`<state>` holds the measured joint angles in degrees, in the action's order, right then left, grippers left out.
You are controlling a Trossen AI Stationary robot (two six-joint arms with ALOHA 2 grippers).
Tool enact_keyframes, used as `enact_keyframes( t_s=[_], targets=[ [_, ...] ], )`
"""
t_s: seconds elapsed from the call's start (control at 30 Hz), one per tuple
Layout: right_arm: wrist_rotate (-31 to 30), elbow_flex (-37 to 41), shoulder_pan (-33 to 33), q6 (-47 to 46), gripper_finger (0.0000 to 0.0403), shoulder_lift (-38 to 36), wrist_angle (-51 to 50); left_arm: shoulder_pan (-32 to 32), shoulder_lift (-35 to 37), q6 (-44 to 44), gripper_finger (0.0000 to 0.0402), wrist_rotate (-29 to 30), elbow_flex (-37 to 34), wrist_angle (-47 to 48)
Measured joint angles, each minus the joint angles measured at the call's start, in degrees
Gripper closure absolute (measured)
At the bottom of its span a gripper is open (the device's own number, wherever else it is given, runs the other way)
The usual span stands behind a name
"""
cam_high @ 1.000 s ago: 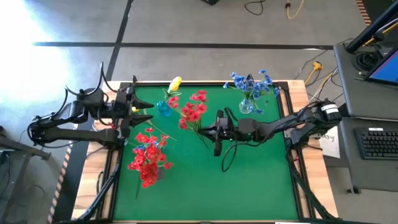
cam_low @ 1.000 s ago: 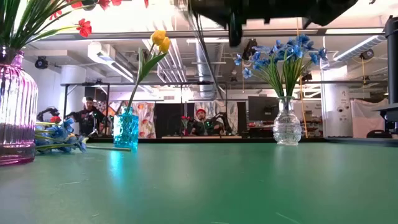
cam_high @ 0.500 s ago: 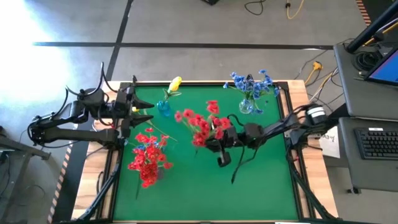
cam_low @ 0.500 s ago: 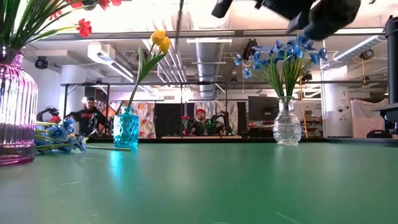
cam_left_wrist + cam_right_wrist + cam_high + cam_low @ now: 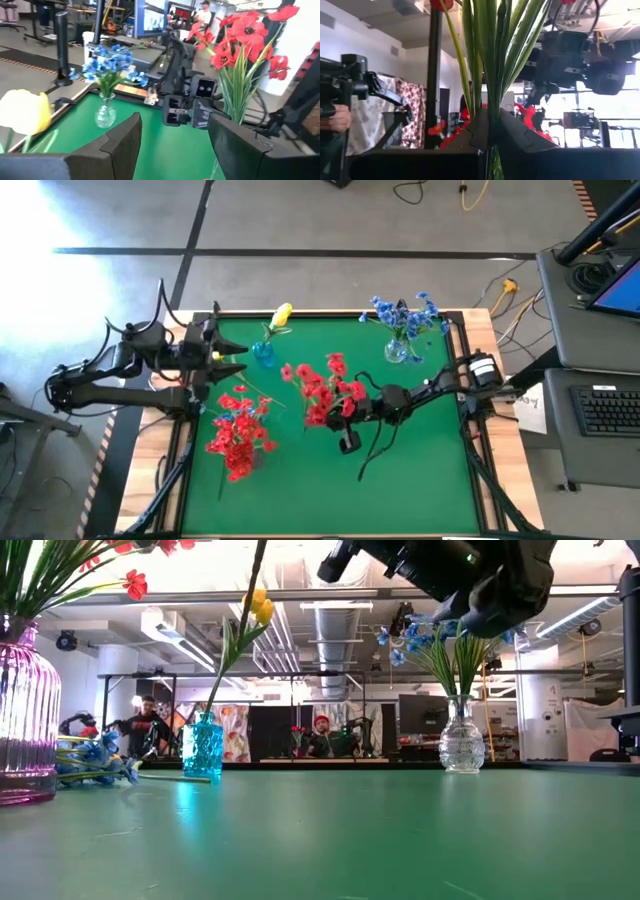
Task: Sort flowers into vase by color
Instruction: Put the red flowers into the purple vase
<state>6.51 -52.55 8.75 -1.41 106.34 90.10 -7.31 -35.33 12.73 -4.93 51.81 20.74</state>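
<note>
Red flowers (image 5: 322,388) clamped by stems in right claw (image 5: 347,416) above mid-surface (image 5: 420,480), right of pink vase (image 5: 25,720) — left claw (image 5: 222,358) open.

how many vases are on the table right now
3: a pink vase at the left edge with red flowers, a small blue vase with a yellow flower near the back, and a clear vase with blue flowers back right.
</note>
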Motion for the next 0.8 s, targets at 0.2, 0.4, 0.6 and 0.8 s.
enact_keyframes(
  t_s=[0.2,0.4,0.6,0.8],
  targets=[
    [3.94,1.24,0.0,0.42,0.0385,-2.63,0.04,7.31,-1.43,2.02,0.0195,-0.07,0.0,-3.12],
    [4.21,5.24,-0.13,1.5,0.0385,-8.76,-1.77,20.41,-1.18,1.34,0.0201,4.52,3.8,-3.66],
    [4.25,7.82,-0.11,2.25,0.0385,-12.74,-6.85,34.8,-0.44,0.83,0.0201,13.55,4.72,4.02],
    [4.25,7.78,0.47,2.54,0.0385,-12.56,-7.5,46.97,-0.7,-1.47,0.0201,16.87,4.72,7.67]
  ],
)
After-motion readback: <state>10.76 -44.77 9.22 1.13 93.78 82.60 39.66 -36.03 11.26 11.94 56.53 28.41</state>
